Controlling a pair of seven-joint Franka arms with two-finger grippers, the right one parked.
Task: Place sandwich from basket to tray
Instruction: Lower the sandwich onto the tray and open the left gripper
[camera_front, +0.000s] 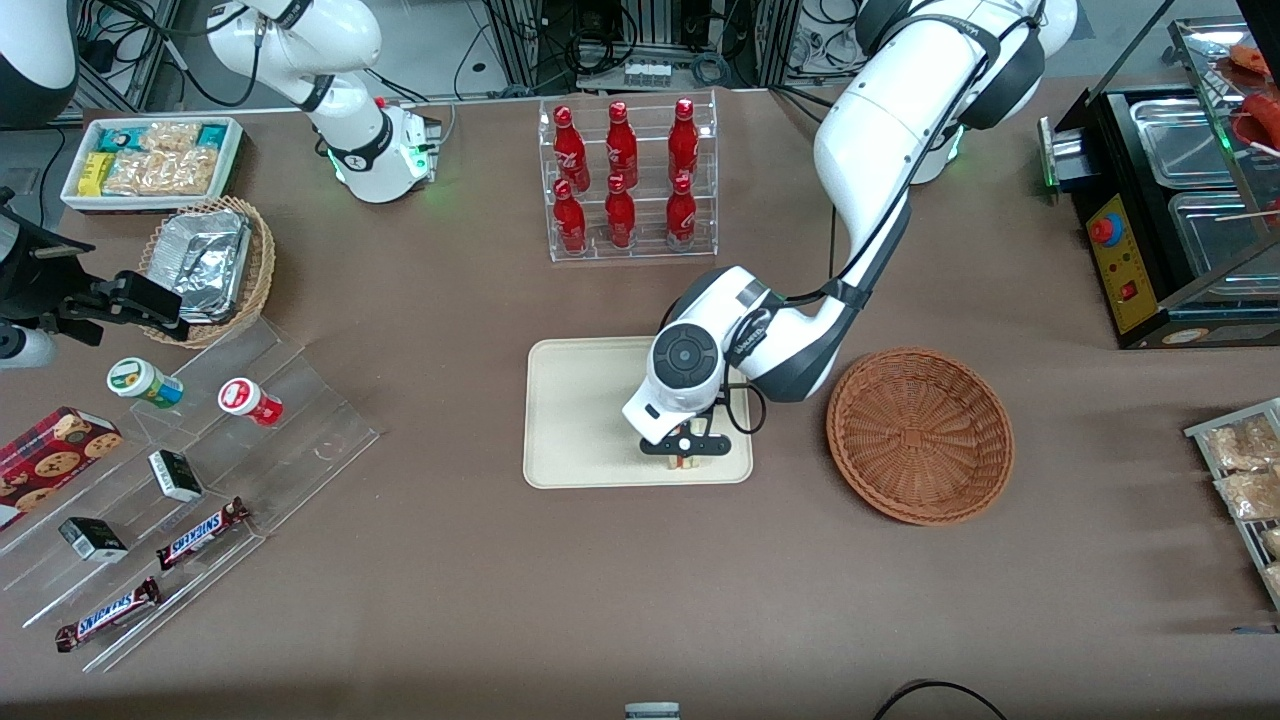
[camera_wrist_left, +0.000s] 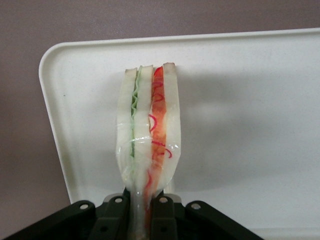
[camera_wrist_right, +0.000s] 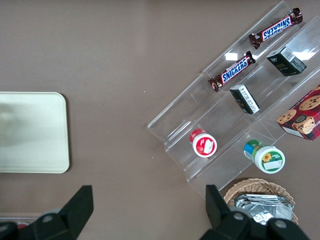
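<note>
the tool (camera_front: 683, 446) hangs over the near half of the tray (camera_front: 570, 410), clenched on the sandwich (camera_wrist_left: 149, 135) — its fingers (camera_wrist_left: 161, 210) pinch the wrapped wedge, which seems to touch the tray. the basket (camera_front: 920, 434) sits beside the tray on the tabletop (camera_front: 450, 600), toward the working arm's end.

I read "SNICKERS" on two candy bars (camera_wrist_right: 236, 71) lying on the clear stepped rack (camera_wrist_right: 235, 115) (blue letters on brown wrappers). Lettering on my forearm (camera_front: 745, 345) probably reads "FRANKA", too small to confirm.
</note>
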